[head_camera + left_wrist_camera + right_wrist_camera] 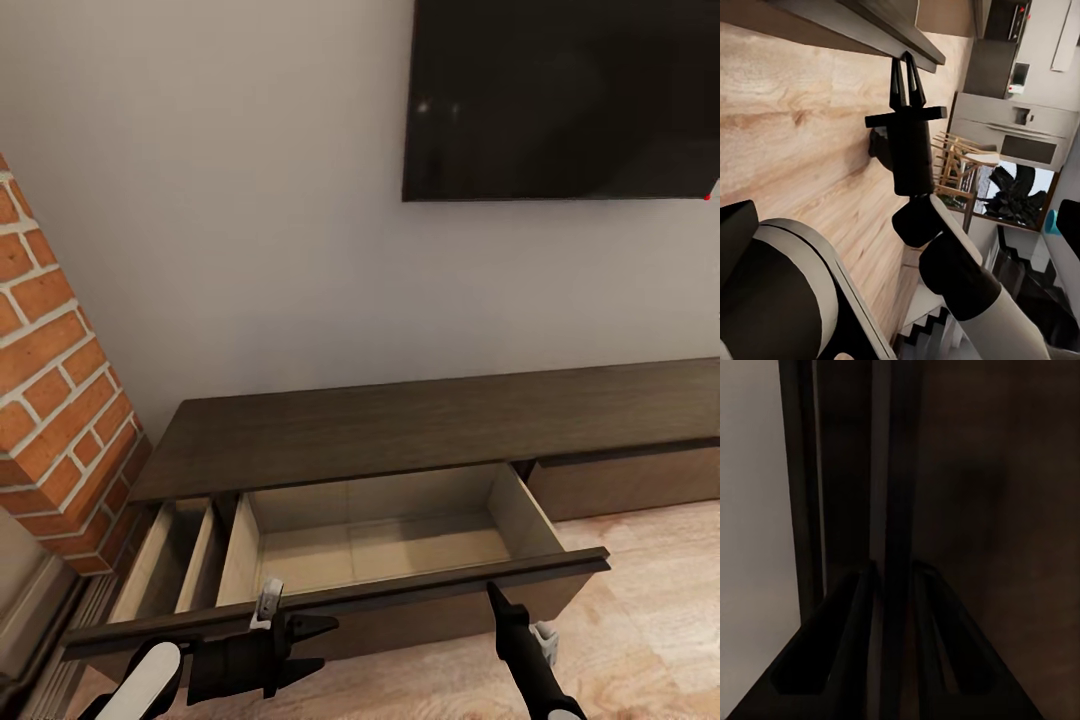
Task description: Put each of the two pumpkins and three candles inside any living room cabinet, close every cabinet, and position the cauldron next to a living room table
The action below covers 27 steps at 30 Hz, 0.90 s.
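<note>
My right gripper [492, 590], jaws narrowed onto the drawer front's top edge, holds the cabinet [400, 430] drawer open and empty for loading; my left gripper [325, 640] hangs beside it, parted.

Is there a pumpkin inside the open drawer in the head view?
No, the open drawer of the cabinet shows only its bare beige floor and walls.

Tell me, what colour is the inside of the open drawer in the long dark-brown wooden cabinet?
Pale beige inside the open drawer; the head view shows it best.
</note>
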{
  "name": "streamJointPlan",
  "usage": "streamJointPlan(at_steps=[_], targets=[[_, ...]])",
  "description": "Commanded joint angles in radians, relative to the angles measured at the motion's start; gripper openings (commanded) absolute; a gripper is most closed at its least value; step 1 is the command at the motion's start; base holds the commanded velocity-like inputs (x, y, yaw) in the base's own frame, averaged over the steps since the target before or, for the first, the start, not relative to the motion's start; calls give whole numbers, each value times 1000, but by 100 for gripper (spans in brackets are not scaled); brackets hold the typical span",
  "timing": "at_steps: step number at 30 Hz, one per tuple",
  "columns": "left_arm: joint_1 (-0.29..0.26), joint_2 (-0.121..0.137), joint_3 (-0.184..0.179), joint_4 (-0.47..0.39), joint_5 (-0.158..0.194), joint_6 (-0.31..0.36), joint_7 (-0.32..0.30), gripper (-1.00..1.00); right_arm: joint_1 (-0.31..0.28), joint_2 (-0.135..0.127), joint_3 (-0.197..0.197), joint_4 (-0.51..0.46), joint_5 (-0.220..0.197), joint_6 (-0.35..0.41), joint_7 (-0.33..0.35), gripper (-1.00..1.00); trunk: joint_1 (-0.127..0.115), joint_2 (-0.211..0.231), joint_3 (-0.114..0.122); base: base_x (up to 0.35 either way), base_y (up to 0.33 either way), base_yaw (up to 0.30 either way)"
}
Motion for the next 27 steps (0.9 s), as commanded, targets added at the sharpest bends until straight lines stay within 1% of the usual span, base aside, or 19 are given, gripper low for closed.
streamJointPlan(at_steps=[1, 12, 18, 27], targets=[[-1, 0, -1, 1, -6, 0, -9, 100, -1, 1, 57, -24, -4, 9, 8, -100, 0, 0, -1, -14, 0, 0], [-1, 1, -1, 1, -6, 0, -9, 100, -1, 1, 57, -24, -4, 9, 8, -100, 0, 0, -1, -2, 0, 0], [-1, 1, -1, 1, -6, 0, -9, 100, -1, 1, 57, -24, -4, 9, 8, -100, 0, 0, -1, -75, 0, 0], [-1, 1, -1, 1, -5, 0, -9, 100, -1, 1, 57, -24, -4, 9, 8, -100, 0, 0, -1, -9, 0, 0]])
